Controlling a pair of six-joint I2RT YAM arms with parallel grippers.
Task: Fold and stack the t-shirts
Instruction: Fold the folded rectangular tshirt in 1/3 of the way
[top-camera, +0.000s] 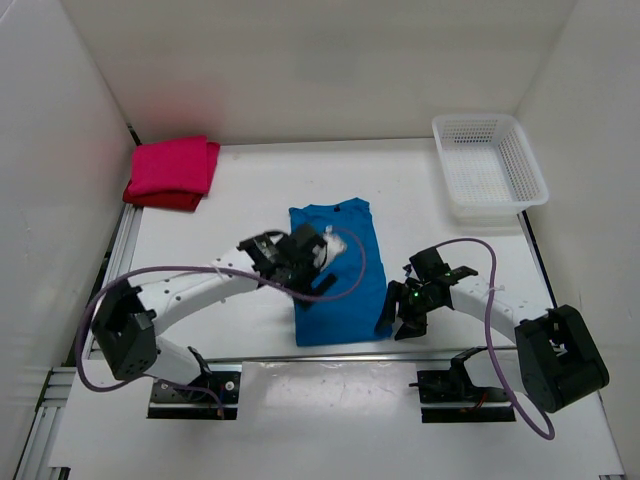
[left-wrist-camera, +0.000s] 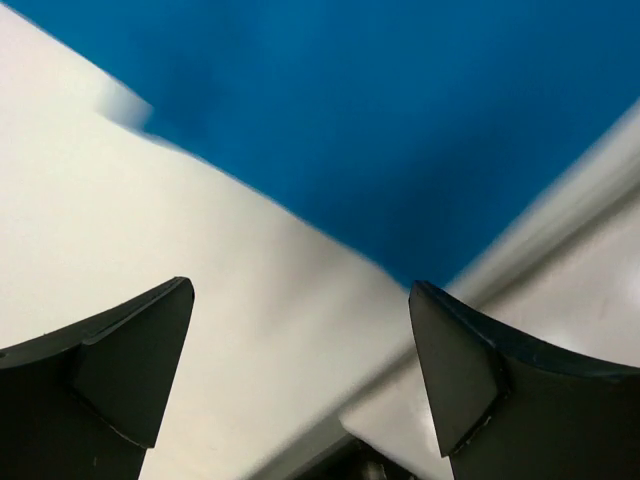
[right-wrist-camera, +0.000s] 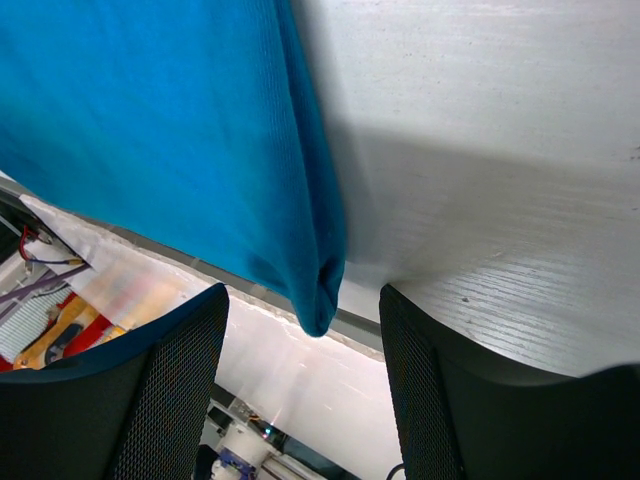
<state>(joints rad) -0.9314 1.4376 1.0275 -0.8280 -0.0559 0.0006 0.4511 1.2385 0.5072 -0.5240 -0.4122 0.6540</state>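
The bright blue t-shirt (top-camera: 335, 280) lies in the middle of the table, folded into a long narrow strip with its collar at the far end. My left gripper (top-camera: 290, 255) hovers open over its left edge; in the left wrist view the jaws (left-wrist-camera: 300, 300) stand wide over bare table, with blue cloth (left-wrist-camera: 400, 120) beyond them. At the shirt's near right corner, my right gripper (top-camera: 396, 318) is open. That corner (right-wrist-camera: 318, 300) hangs between the mesh-faced fingers (right-wrist-camera: 180, 370), untouched. The magenta-pink t-shirt (top-camera: 175, 165) lies folded on the dark red one (top-camera: 160, 198) at the back left.
A white mesh basket (top-camera: 490, 165) stands at the back right. White walls close in the table (top-camera: 430, 220) on three sides. The table's near edge and a metal rail (top-camera: 330, 360) run just below the blue shirt, with both arm bases in front of it.
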